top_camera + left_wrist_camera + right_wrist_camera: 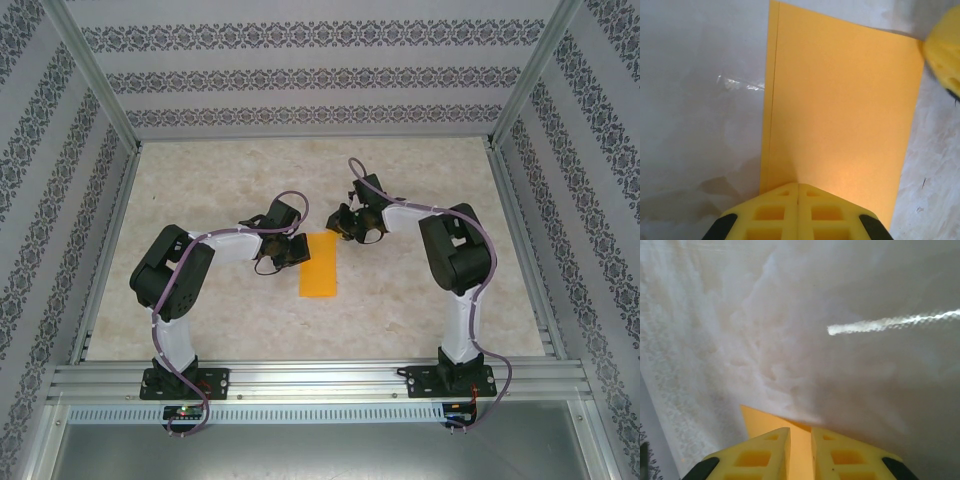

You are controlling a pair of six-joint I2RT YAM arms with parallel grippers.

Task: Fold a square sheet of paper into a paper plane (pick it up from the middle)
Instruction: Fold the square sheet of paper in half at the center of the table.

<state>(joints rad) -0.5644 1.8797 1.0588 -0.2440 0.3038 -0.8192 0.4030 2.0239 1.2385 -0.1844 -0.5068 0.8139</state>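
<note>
Now the sheet of paper [320,265] lies folded into a narrow rectangle at the centre of the surface [200,180]. The left fingers [775,212] are pressed together, their tips on its edge at the frame's bottom. The right fingers [760,455] stand slightly apart over its upper corner, gripping nothing.

Flat orange paper [319,265] on marbled table [230,320]

square sheet of paper [319,265]: one
robot arms [172,285] [460,262]: two
pairs of jaws: two
bench [200,200]: one
</note>
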